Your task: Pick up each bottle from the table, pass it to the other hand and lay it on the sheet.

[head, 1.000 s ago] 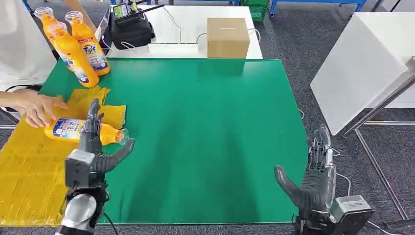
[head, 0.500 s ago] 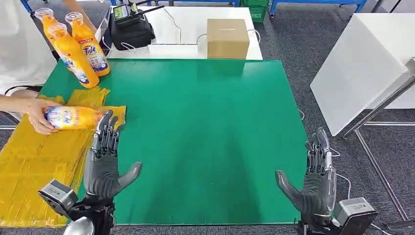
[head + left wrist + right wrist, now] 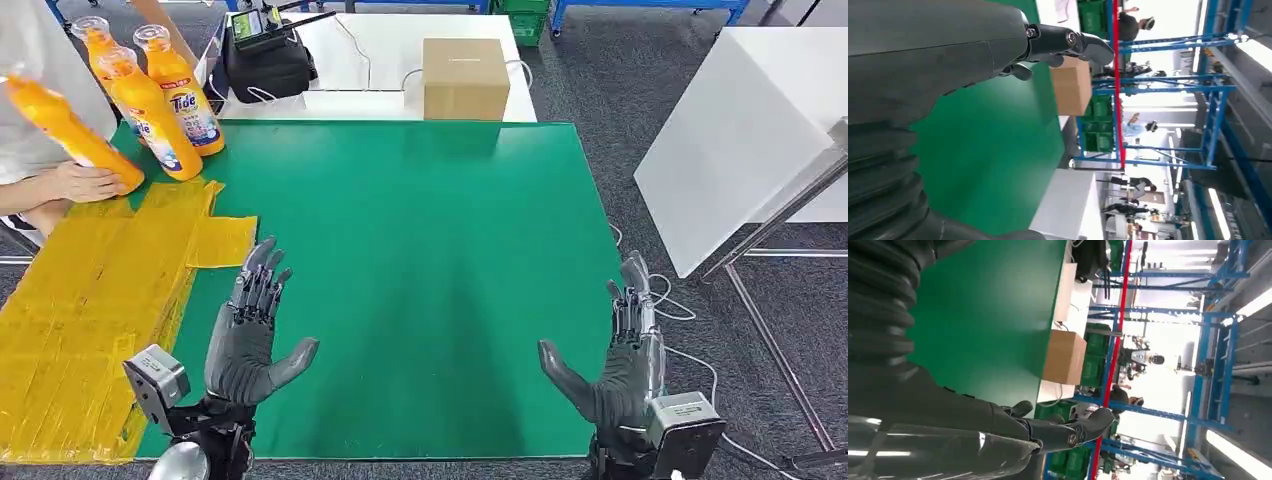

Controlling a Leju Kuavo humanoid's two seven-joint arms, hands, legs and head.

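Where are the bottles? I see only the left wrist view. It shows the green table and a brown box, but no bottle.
Observer: In the head view, orange bottles stand together at the far left corner of the green table, beside the yellow sheet.
Operator: Is some bottle lying on the sheet?
Observer: None lies there. A person's hand holds one more bottle, tilted, near the sheet's far end.
Operator: And the right hand, does it hold something?
Observer: No. The right hand is open at the table's near right edge and holds nothing.
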